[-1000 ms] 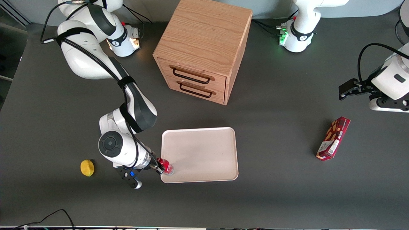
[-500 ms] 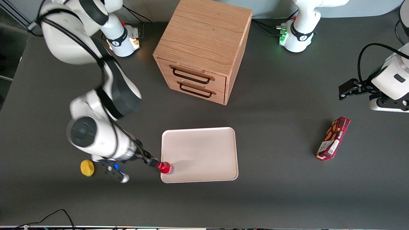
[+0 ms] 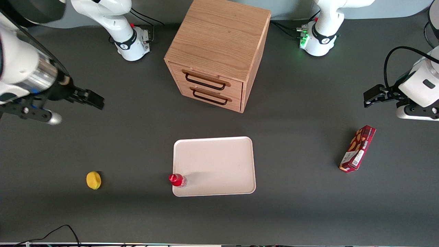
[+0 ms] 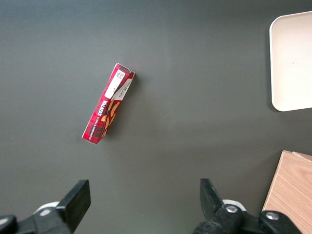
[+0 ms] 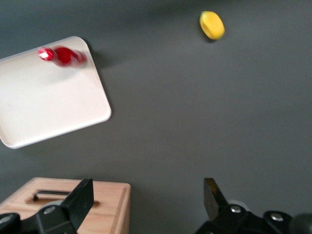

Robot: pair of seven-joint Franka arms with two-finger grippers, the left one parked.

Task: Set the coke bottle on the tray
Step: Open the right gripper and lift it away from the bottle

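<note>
The small red coke bottle (image 3: 177, 180) stands upright on the pale cream-pink tray (image 3: 219, 161), in the tray's corner nearest the front camera on the working arm's side. It also shows in the right wrist view (image 5: 62, 55) on the tray (image 5: 44, 105). My right gripper (image 3: 90, 97) is open and empty, raised high above the table, well away from the tray toward the working arm's end. In the right wrist view the gripper (image 5: 148, 195) holds nothing between its fingers.
A wooden two-drawer cabinet (image 3: 219, 51) stands farther from the front camera than the tray. A yellow lemon (image 3: 93, 180) lies on the table toward the working arm's end. A dark red snack box (image 3: 357, 148) lies toward the parked arm's end.
My gripper let go of the coke bottle at the tray's corner, then rose and pulled far back toward the working arm's end. The bottle stays upright on the tray.
</note>
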